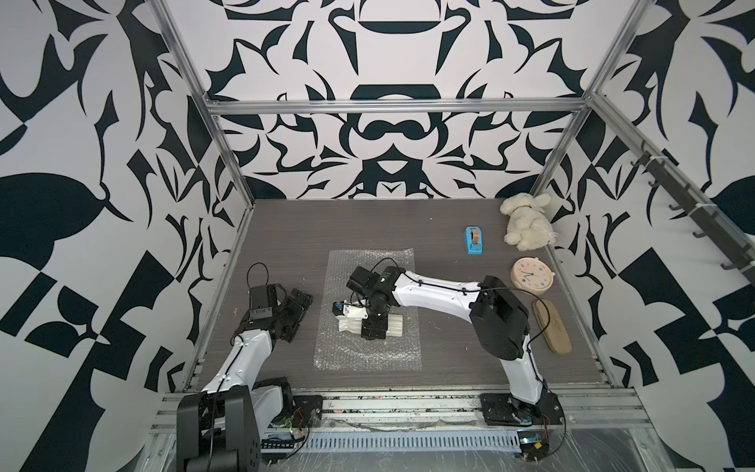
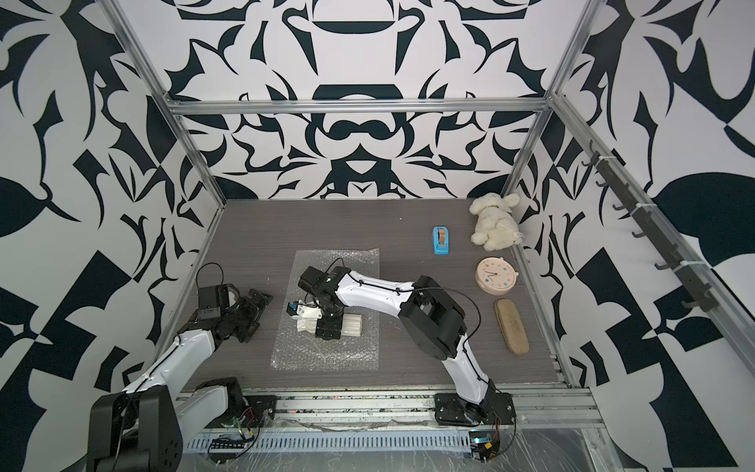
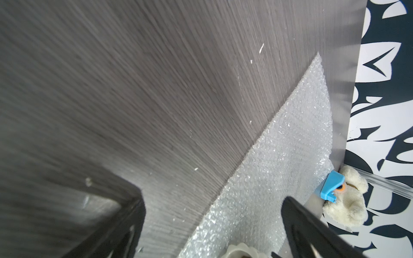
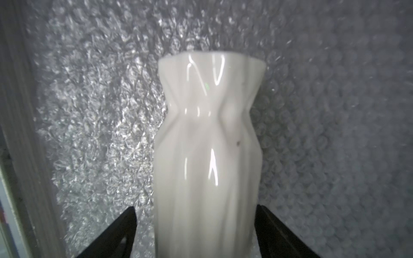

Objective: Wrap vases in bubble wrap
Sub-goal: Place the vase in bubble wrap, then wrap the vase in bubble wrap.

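A cream-white ribbed vase lies on its side on the clear bubble wrap, which is spread flat mid-table. My right gripper points down over the vase's body. In the right wrist view its fingers straddle the vase. One finger stands clear of the vase and the other lies close alongside, so this gripper is open. My left gripper is open and empty, left of the sheet. The left wrist view shows this gripper, the vase's scalloped rim and the wrap.
A blue tape dispenser, a white plush toy, a round pink clock and a tan oblong brush line the table's right side. Metal frame posts bound the table's edges.
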You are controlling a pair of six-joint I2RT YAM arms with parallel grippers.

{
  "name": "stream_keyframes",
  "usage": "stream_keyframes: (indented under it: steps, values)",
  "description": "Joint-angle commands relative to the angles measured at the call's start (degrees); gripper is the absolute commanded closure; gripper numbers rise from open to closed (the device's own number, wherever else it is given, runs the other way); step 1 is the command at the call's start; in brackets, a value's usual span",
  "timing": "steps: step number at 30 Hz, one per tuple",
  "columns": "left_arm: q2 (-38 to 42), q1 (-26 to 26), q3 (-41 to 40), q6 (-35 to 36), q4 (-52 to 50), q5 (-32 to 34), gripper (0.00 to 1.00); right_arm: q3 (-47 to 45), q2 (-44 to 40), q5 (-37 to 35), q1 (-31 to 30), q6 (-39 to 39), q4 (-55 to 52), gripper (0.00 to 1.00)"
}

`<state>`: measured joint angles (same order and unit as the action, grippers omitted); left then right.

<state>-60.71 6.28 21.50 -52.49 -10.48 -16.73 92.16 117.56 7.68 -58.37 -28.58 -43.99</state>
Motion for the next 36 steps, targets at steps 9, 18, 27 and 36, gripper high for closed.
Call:
stream_keyframes:
  steps: [9, 18, 27, 36]
  values:
    - [0.86, -6.26, 0.62, -1.95, -6.35, 0.99, 0.0, -12.83, -16.56, -5.62, -2.47, 3.19, 9.12, 0.19]
    - [4.42, -8.88, 1.97, -3.83, -12.39, 5.1, 0.01, -29.94, -24.29, -9.15, -12.46, 11.53, 22.15, 0.27]
    - [7.26, -12.43, 2.83, -6.25, -16.31, 8.36, 0.01, -39.65, -25.1, -13.3, -17.03, 17.84, 31.96, 0.33]
    - [8.32, -12.79, 3.53, -6.55, -17.71, 8.81, 0.01, -45.56, -27.31, -15.43, -17.19, 19.74, 30.54, 0.41]
